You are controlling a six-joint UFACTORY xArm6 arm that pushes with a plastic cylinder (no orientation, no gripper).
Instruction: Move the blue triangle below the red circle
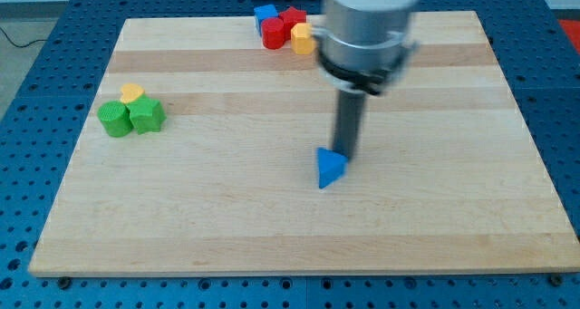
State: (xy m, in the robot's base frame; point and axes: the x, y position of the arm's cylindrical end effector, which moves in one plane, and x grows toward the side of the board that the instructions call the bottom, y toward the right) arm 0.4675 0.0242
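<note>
The blue triangle [330, 168] lies near the middle of the wooden board [227, 218]. My tip [348, 157] stands right at the triangle's upper right edge, touching or nearly touching it. The red circle [274, 35] sits at the view's top, in a cluster with another red block [292, 20], a blue block [265, 14] and a yellow block [303, 38]. The red circle is far above and to the left of the triangle.
At the view's left, two green blocks [114, 119] [146, 115] sit together with a small yellow block [132, 93] just above them. The arm's grey body [367, 28] hangs over the board's top centre, partly covering the top cluster's right side.
</note>
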